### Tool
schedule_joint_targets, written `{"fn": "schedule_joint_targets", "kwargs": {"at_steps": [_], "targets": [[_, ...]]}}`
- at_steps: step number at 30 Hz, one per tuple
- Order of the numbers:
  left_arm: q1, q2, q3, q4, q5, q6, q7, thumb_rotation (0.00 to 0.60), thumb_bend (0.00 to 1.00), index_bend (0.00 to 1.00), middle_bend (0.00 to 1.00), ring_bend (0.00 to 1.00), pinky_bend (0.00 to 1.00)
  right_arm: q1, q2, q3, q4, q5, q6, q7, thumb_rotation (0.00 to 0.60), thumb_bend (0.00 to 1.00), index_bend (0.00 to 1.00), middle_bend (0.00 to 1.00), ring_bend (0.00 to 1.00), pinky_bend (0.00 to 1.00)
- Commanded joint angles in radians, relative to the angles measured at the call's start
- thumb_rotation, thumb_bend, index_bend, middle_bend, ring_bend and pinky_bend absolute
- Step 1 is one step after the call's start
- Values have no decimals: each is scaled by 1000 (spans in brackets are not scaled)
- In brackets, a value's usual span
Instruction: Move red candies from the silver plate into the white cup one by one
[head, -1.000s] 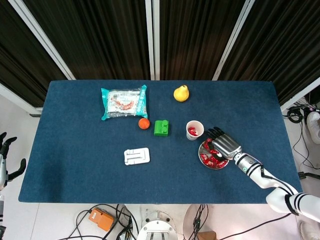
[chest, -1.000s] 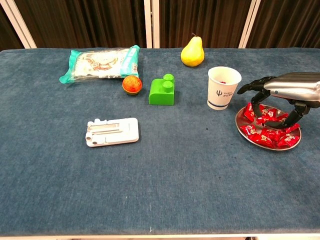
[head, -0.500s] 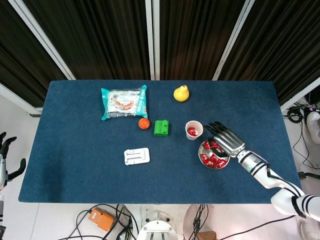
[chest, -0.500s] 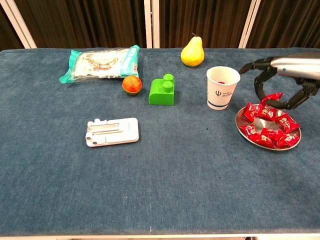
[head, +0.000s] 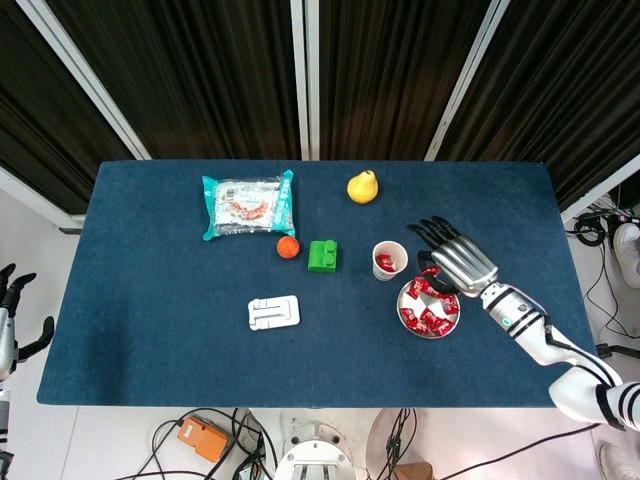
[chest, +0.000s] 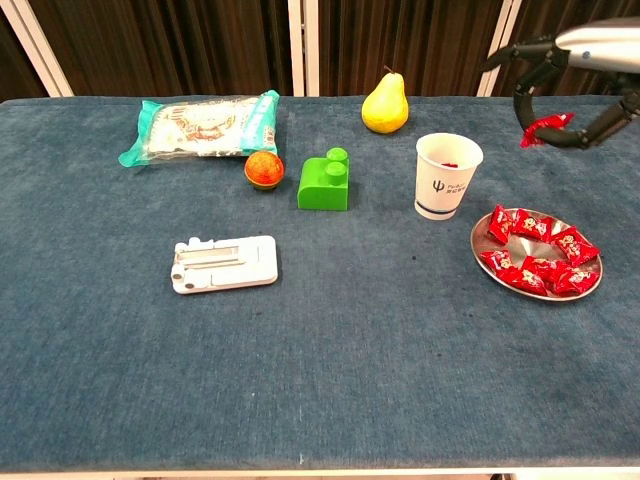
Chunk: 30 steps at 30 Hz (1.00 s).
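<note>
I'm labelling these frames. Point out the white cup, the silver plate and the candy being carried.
white cup (chest: 448, 178), chest view, front wall
silver plate (chest: 536, 288), chest view, near rim
held red candy (chest: 545, 127), chest view, wrapper middle

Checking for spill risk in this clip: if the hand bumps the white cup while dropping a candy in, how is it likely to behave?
The white cup looks like thin paper, so probably light and easy to shove. It stands upright, taller than its base is wide, with only some candy inside, so a bump near the rim could likely tip it. The right hand holds a red candy above it, apart from the cup.
</note>
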Motion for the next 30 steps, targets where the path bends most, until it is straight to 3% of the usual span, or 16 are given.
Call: {"fn": "schedule_joint_targets", "kwargs": {"at_steps": [1,8,16,23,26,30], "targets": [[0,0,0,0,0,2,0,600,347,160,0,0,0,50,-51,42,69,37,-55,-12,600,654,642,110,62,4],[1,-1,-2,3,-3,2,0,600,347,160,0,0,0,134,-149,63,189,46,-147,27,600,655,639,110,62,4],[-1,0,-3,3,-6,-2,-2,600,347,160,0,0,0,187,-222,55,247,20,-177,57,600,655,628,110,62,4],[-1,2,-4,3,-8,-4,-6,600,347,160,0,0,0,198,-219,32,253,9,-192,53,600,653,526,110,62,3],[-1,3,-3,3,-6,-4,-6,600,346,160,0,0,0,191,-212,26,253,21,-193,52,600,610,492,109,62,4],[-1,2,-2,3,-5,-4,-4,600,347,160,0,0,0,185,-204,22,250,36,-198,45,600,479,438,110,59,3]]}}
